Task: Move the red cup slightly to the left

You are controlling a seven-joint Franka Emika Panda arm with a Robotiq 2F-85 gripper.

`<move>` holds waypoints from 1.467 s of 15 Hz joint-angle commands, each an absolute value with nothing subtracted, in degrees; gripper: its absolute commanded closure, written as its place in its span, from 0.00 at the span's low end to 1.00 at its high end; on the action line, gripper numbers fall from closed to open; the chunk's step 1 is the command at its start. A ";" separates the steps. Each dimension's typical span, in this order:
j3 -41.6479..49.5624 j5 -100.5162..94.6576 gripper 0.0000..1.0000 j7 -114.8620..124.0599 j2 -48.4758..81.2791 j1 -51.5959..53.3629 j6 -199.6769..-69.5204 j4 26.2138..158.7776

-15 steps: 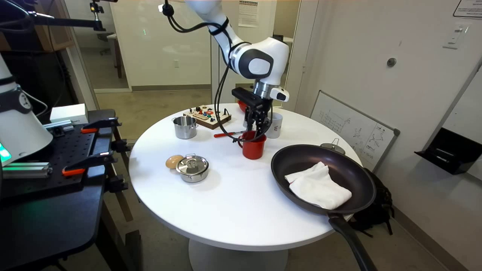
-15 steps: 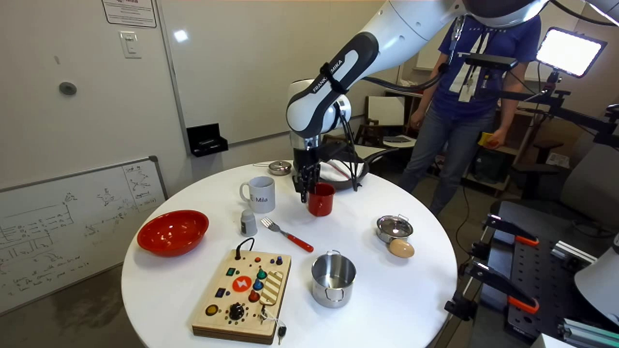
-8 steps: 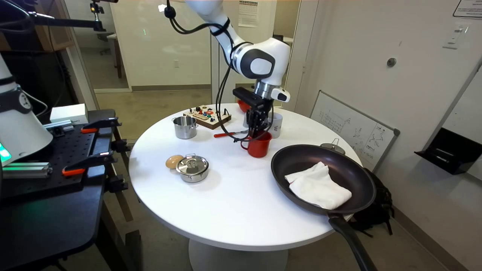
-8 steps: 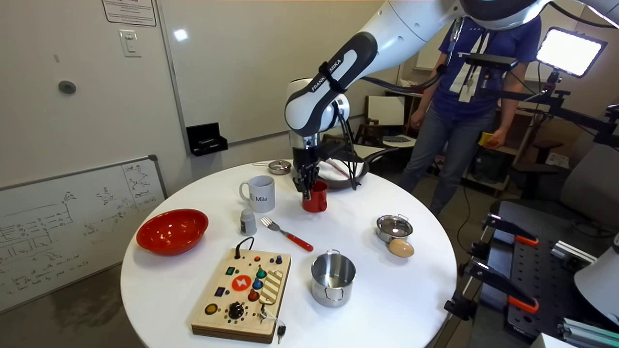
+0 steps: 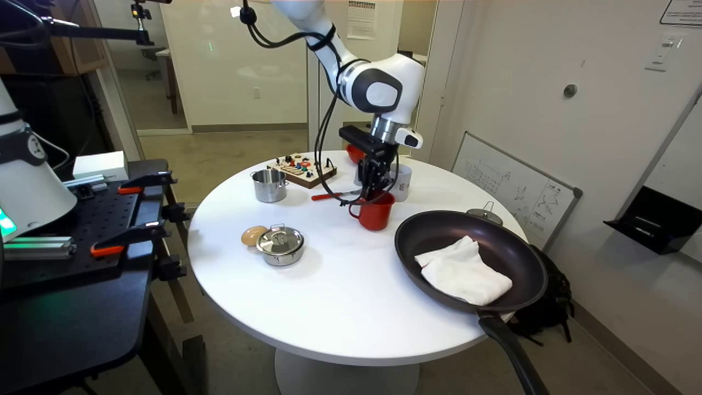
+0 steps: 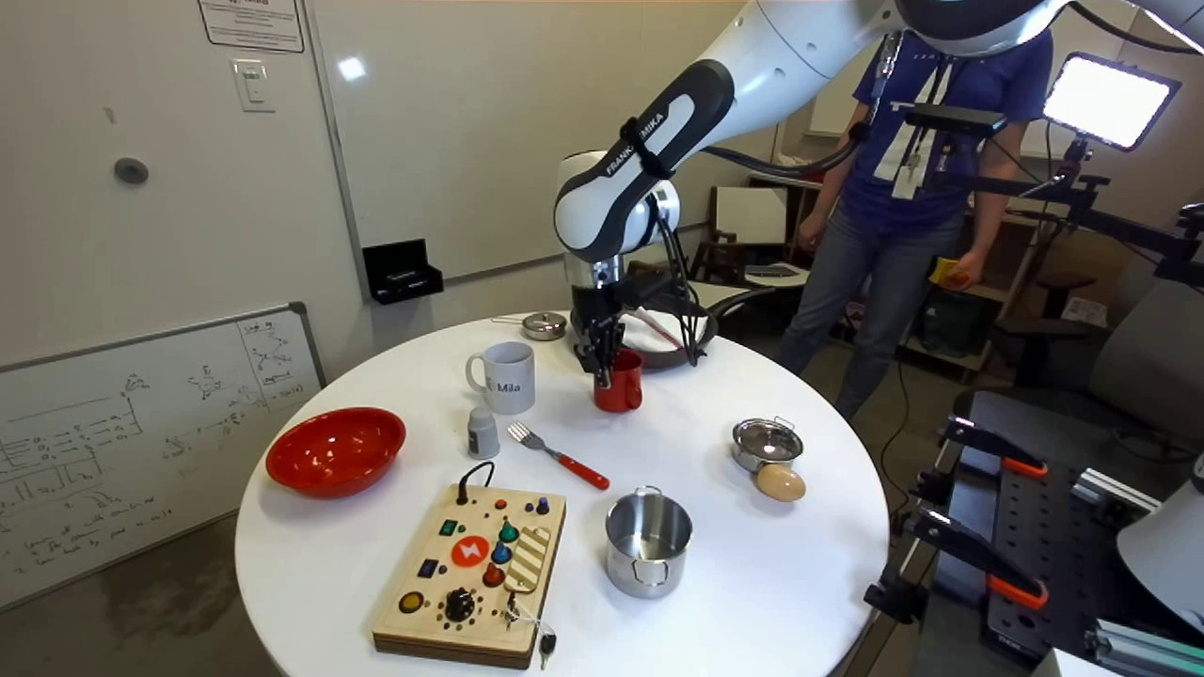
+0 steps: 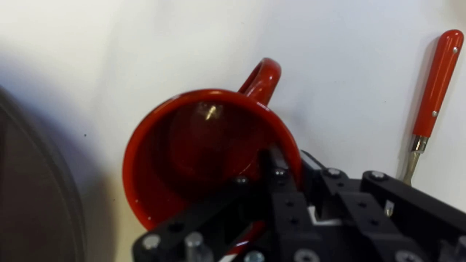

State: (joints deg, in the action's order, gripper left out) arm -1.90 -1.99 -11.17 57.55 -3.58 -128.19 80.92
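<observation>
Red cup nearer mug, one second on

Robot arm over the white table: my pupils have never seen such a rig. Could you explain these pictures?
This is a jointed robot arm ending in a gripper. Two views look on from outside; the wrist view looks down past the gripper. The table carries, among other things, a red bowl, a pale mug, a fork, a steel pot and a black pan with a white cloth inside. The gripper pinches the red cup by its wall, one finger inside, one outside.

Red cup, black fingers, white table, dark-lettered pale mug
</observation>
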 commanded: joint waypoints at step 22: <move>-2.76 -20.80 0.98 -42.19 34.28 -4.12 -126.88 108.85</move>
